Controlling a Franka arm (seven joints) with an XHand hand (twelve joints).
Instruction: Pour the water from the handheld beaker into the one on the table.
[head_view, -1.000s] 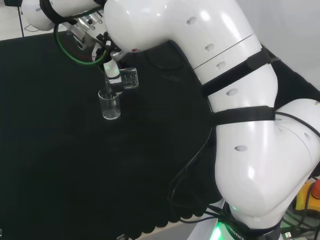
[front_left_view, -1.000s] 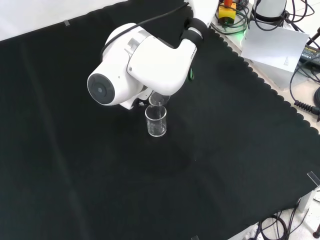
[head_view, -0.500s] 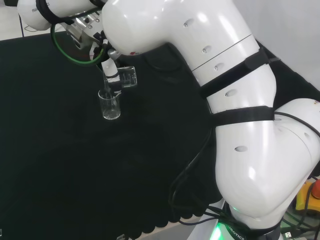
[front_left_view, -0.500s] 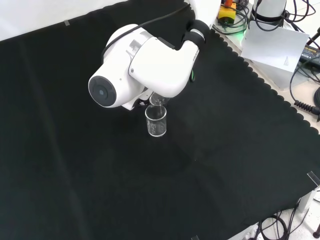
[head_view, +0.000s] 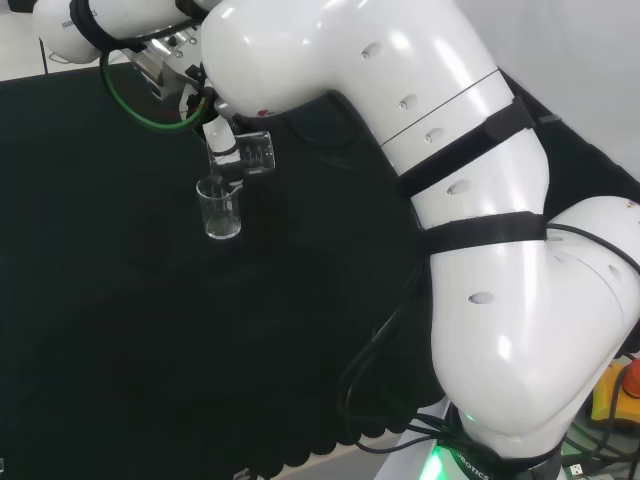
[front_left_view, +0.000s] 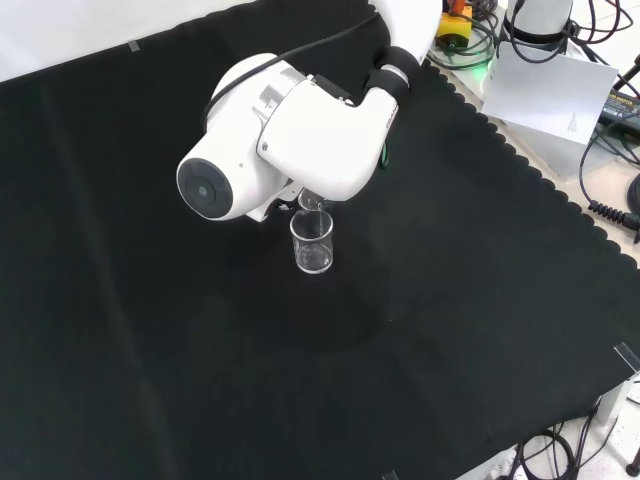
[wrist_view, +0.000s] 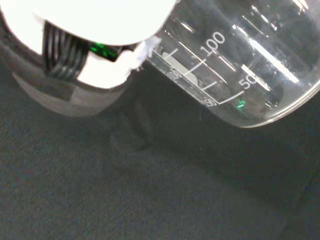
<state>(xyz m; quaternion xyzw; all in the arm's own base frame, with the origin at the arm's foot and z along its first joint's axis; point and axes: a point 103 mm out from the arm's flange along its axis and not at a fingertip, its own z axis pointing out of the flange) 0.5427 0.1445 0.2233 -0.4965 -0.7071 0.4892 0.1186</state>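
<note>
A clear glass beaker (head_view: 221, 210) stands upright on the black cloth (head_view: 120, 330); the front view shows it (front_left_view: 312, 243) just below the arm's big white link. Right above its rim the hand (head_view: 222, 139) holds a second clear beaker (head_view: 254, 153) tipped on its side, mouth down toward the standing one. The wrist view shows the held beaker (wrist_view: 240, 65) close up with printed scale marks, and a white and black part of the hand (wrist_view: 85, 55) curled against it. Whether water is running I cannot make out.
The arm's white links (head_view: 480, 250) take up the right of the head view. A white link with a round grey cap (front_left_view: 250, 160) stands before the hand in the front view. Cables and equipment (front_left_view: 560, 70) lie past the cloth's scalloped edge at top right.
The held beaker and the arm's upper links have crept slightly up and left in the head view. The standing beaker has not moved.
</note>
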